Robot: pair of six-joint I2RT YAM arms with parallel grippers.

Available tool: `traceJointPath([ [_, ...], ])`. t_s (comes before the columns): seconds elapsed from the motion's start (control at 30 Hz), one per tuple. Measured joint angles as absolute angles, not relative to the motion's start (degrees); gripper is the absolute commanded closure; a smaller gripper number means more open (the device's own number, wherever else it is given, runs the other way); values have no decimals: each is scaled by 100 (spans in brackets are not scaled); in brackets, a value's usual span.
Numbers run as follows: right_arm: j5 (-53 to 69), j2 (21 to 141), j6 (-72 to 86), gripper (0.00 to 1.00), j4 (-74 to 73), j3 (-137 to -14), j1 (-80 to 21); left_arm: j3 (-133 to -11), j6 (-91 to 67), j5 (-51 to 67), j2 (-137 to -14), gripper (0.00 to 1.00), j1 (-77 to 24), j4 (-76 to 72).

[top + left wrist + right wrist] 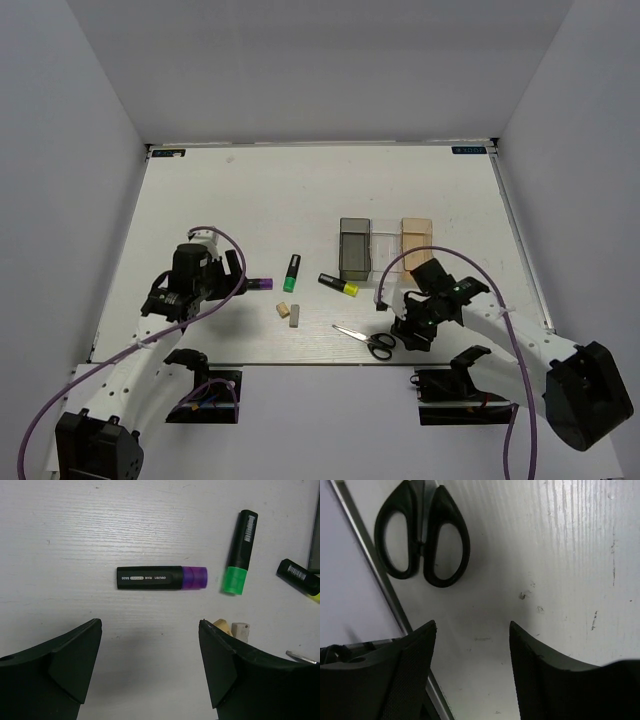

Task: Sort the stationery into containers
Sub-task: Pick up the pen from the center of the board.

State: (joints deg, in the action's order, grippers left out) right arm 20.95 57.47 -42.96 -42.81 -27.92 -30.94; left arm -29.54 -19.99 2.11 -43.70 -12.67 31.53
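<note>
Your L gripper (150,640) sits open, empty, purple highlighter (162,578) just ahead, well left of the dark grey bin (354,249). R gripper (472,645) open too, by the scissors (422,535), nearside of that bin. Green highlighter (292,272), yellow highlighter (339,285), 2 erasers (294,315) lie loose left of it; clear bin (386,240), tan bin (416,238) on its right. Nothing sorted yet, looks like. Scuffed white table (250,190), white walls (60,150).

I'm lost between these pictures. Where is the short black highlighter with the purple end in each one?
Top view: short black purple-ended highlighter, left of centre.
Left wrist view: mid-picture, lying flat.
Right wrist view: not in it.
Shared landmark: the green-ended highlighter to its right.
</note>
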Motion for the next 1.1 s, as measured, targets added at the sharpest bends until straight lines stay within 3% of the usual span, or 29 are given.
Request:
traceJointPath([
  [0.43, 1496, 5988, -3251, 39, -3500, -2834, -3562, -2954, -1997, 266, -4442, 11, -1267, 3153],
  [0.57, 1531, 5841, -3144, 39, -3481, -2840, -3570, -2954, -1988, 462, -4436, 36, -1264, 3127],
  [0.6, 1549, 5774, -3138, 39, -3481, -2845, -3570, -2954, -1970, 576, -4436, 57, -1264, 3096],
  [0.67, 1579, 5590, -3100, 41, -3489, -2875, -3570, -2954, -1984, 827, -4449, 76, -1267, 2998],
  [0.7, 1599, 5483, -3076, 46, -3487, -2912, -3570, -2958, -1959, 987, -4482, 91, -1273, 2923],
  [0.73, 1610, 5408, -3030, 52, -3496, -2978, -3570, -2985, -1935, 1133, -4589, 96, -1293, 2875],
  [0.77, 1621, 5367, -2985, 59, -3494, -3081, -3568, -3063, -1916, 1201, -4729, 96, -1332, 2886],
  [0.8, 1634, 5360, -2947, 78, -3472, -3190, -3566, -3210, -1885, 1236, -4954, 94, -1389, 2941],
  [0.83, 1643, 5360, -2871, 85, -3422, -3299, -3566, -3326, -1824, 1247, -5111, 90, -1424, 3006],
  [0.87, 1653, 5365, -2858, 85, -3363, -3376, -3566, -3634, -1743, 1240, -5557, 83, -1538, 3033],
  [0.9, 1656, 5369, -2797, 78, -3312, -3454, -3564, -3903, -1653, 1208, -5876, 62, -1621, 3133],
  [0.93, 1660, 5371, -2733, 67, -3267, -3516, -3564, -4200, -1433, 1197, -6182, 51, -1691, 3299],
  [0.97, 1660, 5371, -2698, 51, -3223, -3564, -3564, -4556, -1212, 1186, -6541, 41, -1769, 3441],
  [1.0, 1664, 5363, -2657, 27, -3175, -3601, -3564, -4888, -928, 1181, -6886, 31, -1846, 3590],
  [1.03, 1651, 5354, -2617, 23, -3135, -3625, -3564, -5186, -646, 1144, -7203, 24, -1929, 3778],
  [1.1, 1603, 5310, -2628, 18, -3072, -3640, -3557, -5645, -51, 1079, -7725, 23, -2095, 4139],
])
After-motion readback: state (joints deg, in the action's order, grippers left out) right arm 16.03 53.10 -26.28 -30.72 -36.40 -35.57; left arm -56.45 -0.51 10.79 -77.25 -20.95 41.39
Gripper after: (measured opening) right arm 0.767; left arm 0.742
